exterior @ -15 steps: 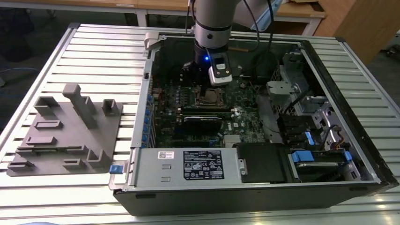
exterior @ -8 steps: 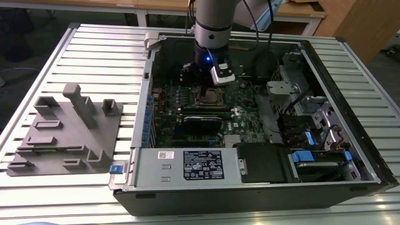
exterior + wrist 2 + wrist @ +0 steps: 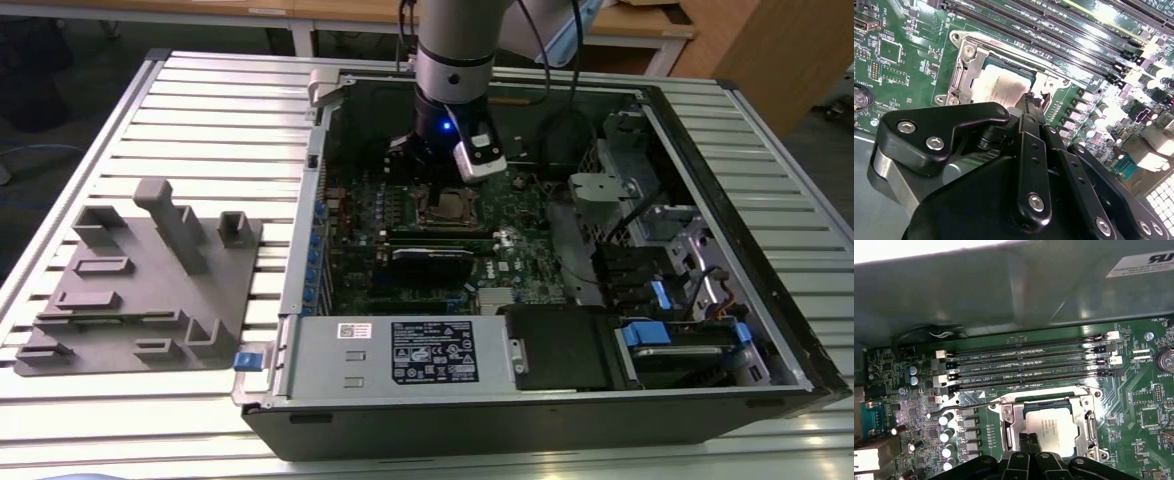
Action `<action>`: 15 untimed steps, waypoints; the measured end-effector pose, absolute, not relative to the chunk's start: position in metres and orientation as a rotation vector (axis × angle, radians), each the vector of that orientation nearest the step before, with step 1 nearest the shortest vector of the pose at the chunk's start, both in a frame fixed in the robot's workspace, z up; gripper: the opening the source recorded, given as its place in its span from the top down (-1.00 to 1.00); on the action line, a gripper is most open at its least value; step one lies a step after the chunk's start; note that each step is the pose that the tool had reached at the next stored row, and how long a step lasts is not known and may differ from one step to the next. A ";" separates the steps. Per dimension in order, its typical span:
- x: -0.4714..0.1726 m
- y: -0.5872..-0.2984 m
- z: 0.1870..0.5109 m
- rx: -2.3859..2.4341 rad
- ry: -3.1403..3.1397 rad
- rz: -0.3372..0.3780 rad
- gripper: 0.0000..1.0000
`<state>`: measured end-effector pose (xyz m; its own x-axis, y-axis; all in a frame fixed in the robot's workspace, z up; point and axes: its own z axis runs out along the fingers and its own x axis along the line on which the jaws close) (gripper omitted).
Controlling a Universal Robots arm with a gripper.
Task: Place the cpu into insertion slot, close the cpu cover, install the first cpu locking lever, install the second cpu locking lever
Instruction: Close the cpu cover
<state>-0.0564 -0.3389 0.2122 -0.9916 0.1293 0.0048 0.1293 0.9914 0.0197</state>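
The small flat silver-grey square cpu point(image 3: 1054, 429) lies in the square metal-rimmed insertion slot point(image 3: 1093, 432). The black gripper point(image 3: 1026, 440), fingers pressed together on nothing, hangs over the slot's edge. The cpu is just past its tips.

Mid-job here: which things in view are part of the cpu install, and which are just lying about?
Job:
cpu
cover, framing the cpu
lever
claw, beside the cpu

Lying about:
memory slots
coin battery
grey tray, outside the case
power supply
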 end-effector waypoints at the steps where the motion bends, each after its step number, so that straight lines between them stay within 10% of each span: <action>1: -0.056 -0.339 0.212 -0.203 -3.131 -0.031 0.79; 15: -0.056 -0.339 0.212 -0.170 -3.133 -0.031 0.79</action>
<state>-0.0564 -0.3389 0.2116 -0.9941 0.1081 0.0048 0.1082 0.9939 0.0198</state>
